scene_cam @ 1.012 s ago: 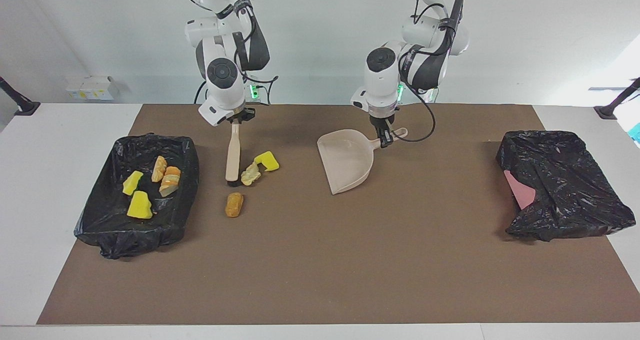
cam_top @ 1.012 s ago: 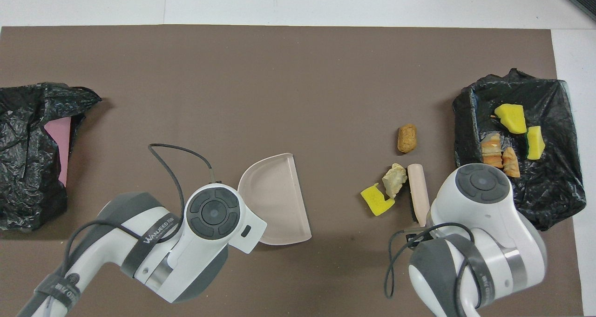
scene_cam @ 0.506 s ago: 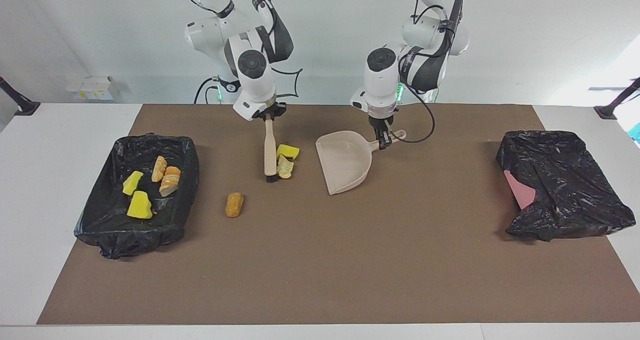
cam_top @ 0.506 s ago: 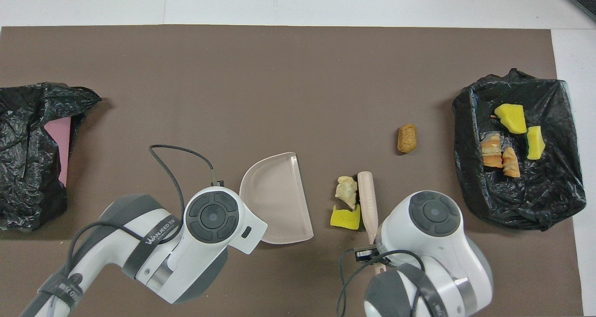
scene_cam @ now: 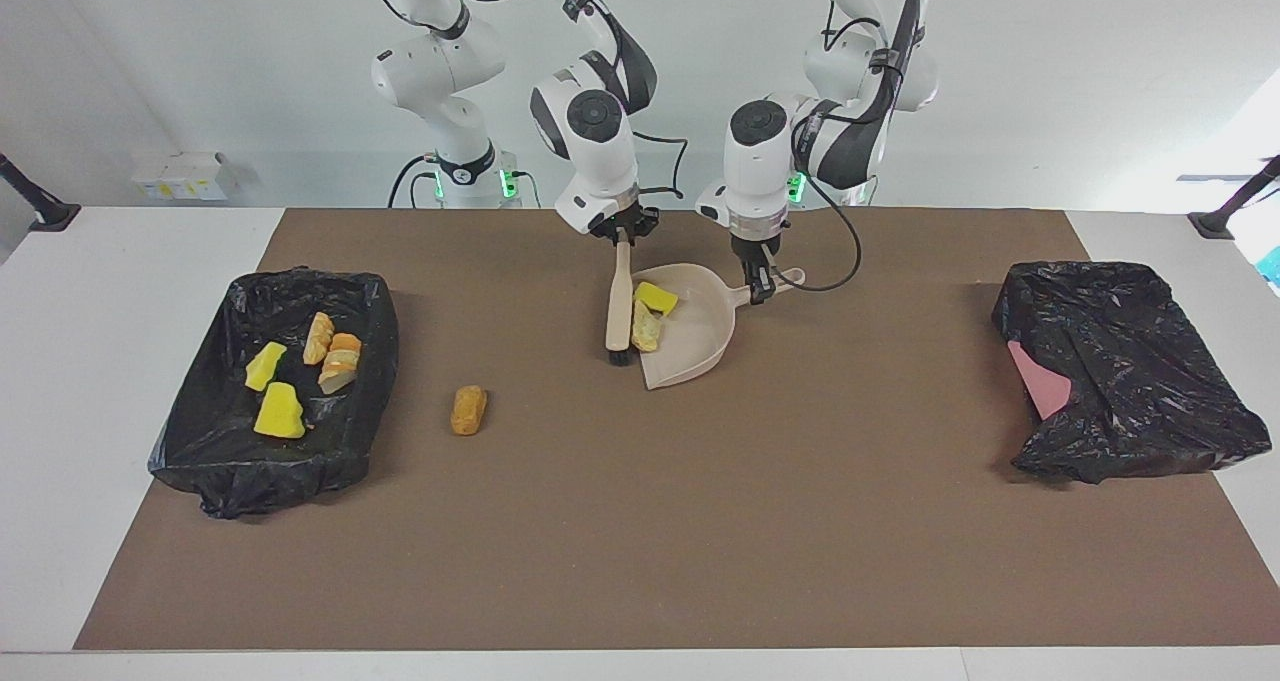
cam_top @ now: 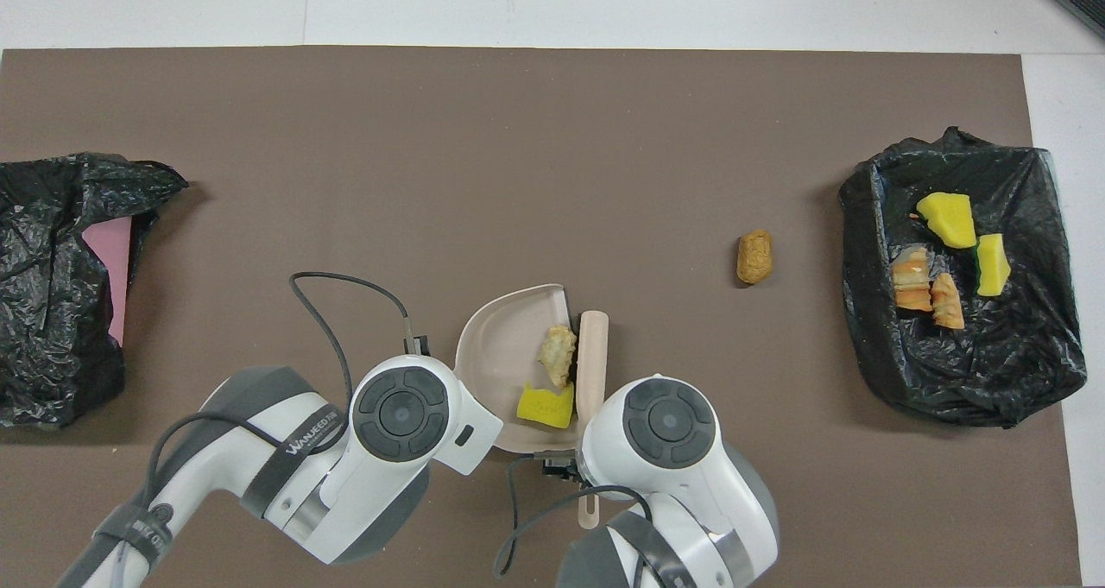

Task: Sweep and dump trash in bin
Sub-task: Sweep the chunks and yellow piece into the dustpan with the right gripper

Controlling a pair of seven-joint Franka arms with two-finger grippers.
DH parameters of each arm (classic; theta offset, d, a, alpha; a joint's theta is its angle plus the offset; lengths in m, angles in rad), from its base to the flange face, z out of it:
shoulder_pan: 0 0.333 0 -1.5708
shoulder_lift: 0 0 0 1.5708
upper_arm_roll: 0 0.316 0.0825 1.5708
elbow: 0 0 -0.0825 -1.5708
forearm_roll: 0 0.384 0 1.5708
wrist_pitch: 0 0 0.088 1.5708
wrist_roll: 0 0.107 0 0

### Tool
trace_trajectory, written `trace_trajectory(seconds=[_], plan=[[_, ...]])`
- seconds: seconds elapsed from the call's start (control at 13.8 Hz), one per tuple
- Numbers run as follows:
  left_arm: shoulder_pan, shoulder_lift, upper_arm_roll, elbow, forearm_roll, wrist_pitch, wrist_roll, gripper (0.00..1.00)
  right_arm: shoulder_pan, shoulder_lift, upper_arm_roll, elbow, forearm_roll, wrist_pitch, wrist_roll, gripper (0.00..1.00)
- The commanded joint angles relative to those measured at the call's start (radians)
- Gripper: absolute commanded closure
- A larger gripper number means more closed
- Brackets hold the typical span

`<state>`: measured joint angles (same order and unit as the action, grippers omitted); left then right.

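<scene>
While the brush (scene_cam: 619, 306) stands at the pan's open edge, the sweep is nearly home, by my reading. Counter (scene_cam: 640, 521) holds two black-lined bins: bin (scene_cam: 190, 441) at the right arm's end with four scraps in it, second bin (scene_cam: 1130, 411) at the left arm's end, its liner crumpled over.

Right gripper (scene_cam: 622, 233), jaws clenched on the brush handle, holds the bristle end down at the pan lip. Left gripper (scene_cam: 762, 283), jaws grasping the pan handle, keeps the pan (scene_cam: 700, 346) low on the counter.

Trash: yellow chunk (scene_cam: 655, 297) and tan lump (scene_cam: 646, 332) sit just inside the pan mouth, touching the brush. Orange-brown lump (scene_cam: 468, 409) lies alone between pan and filled bin.

To do well: push both scraps deeper before lifting the brush; keep the lip pressed flat so nothing slips under; tilt the pan back before carrying.
</scene>
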<state>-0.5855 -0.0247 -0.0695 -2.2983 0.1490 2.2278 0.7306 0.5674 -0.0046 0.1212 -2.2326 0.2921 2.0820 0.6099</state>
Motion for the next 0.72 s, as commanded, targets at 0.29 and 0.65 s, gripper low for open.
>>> trace_trajectory(seconds=[0.29,0.65], plan=[[0.024,0.02,0.013,-0.015,0.017,0.105,0.009,1.0,-0.047,0.051,-0.008,0.238,-0.123,-0.241,0.028,1.0],[0.027,0.023,0.013,-0.004,0.015,0.096,0.004,1.0,-0.193,0.083,-0.008,0.275,-0.312,-0.303,-0.142,1.0]])
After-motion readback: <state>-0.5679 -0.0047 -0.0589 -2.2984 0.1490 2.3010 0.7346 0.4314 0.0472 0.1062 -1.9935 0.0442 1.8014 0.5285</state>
